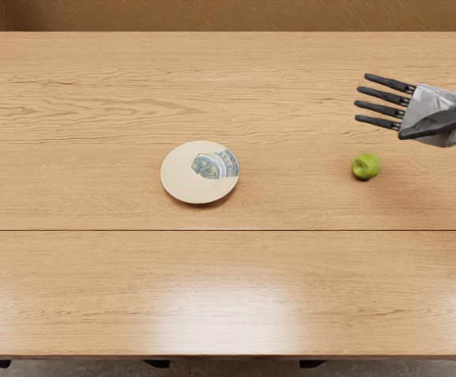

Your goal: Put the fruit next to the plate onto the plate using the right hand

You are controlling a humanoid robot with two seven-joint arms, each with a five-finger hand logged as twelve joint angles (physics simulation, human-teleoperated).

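Hovering near the fruit (pixel 366 166) with fingers (pixel 381 94) spread wide and empty, our right hand (pixel 422 114) is at the approach step, the fruit lying on the table (pixel 228 275) well apart from the plate (pixel 178 179); next, we judge, it must lower and close around the fruit.

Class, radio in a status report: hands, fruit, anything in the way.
Right hand open, up and right of the green fruit, not touching. Left hand out of view. Fruit on table, right of plate, apart. No obstacle between them.
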